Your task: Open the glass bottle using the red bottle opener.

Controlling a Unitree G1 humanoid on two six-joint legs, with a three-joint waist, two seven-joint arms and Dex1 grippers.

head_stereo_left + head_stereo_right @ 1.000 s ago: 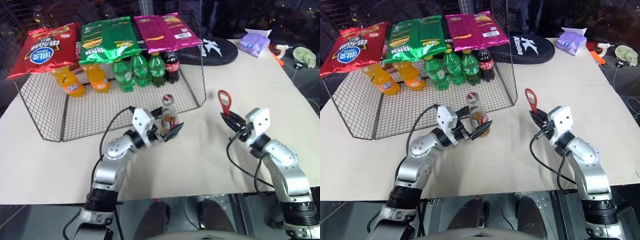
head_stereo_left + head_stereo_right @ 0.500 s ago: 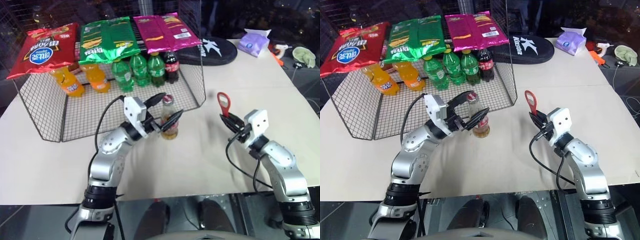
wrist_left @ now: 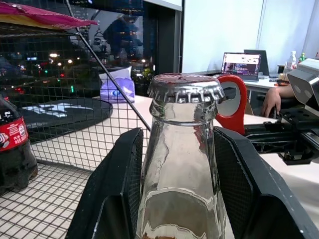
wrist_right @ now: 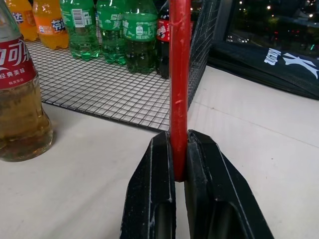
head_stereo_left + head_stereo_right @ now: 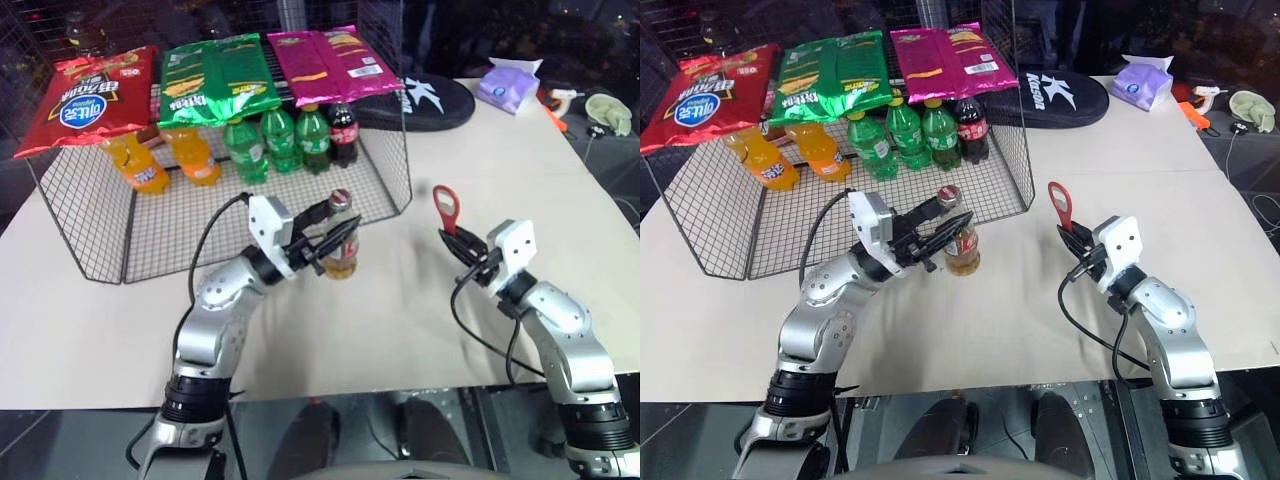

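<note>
Left eye view: bottle braced, opener ready.
My left gripper (image 5: 334,235) clasps the glass bottle (image 5: 339,247) by its neck on the table; my right gripper (image 5: 452,241) pinches the red bottle opener (image 5: 447,207) upright. I'd hook its ring under the cap squarely.

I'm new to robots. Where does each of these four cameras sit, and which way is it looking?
Left eye view: on the head, looking forward and down at the table; both arms show.
Right eye view: beside it, same scene.
Left wrist view: on the left arm, looking along the left gripper at the glass bottle between its fingers.
Right wrist view: on the right arm, looking along the right gripper pinching the red bottle opener.
Shared: bottle and opener appear in both wrist views.
</note>
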